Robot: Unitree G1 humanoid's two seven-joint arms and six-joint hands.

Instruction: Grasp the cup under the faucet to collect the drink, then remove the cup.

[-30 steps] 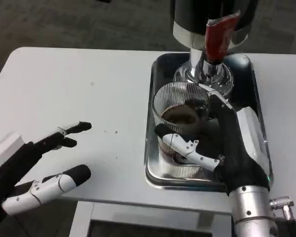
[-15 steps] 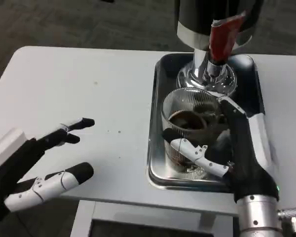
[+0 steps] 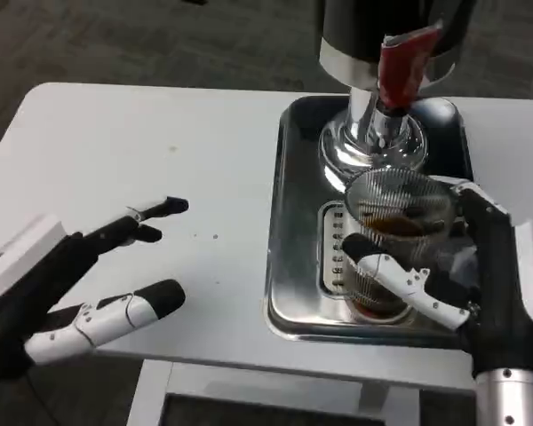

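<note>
White worktop (image 3: 160, 142) spreads across the scene, and over its near left edge the left robot hand (image 3: 89, 284) hovers with fingers spread, holding nothing. To the right lies a metal drip tray (image 3: 293, 222), with the dispenser's chrome faucet (image 3: 373, 133) and red lever (image 3: 401, 64) at its back. The right robot hand (image 3: 444, 275) clasps the ribbed clear cup (image 3: 395, 231), which holds dark drink and sits just forward of the faucet. Collecting looks done; carrying the cup off the tray remains.
</note>
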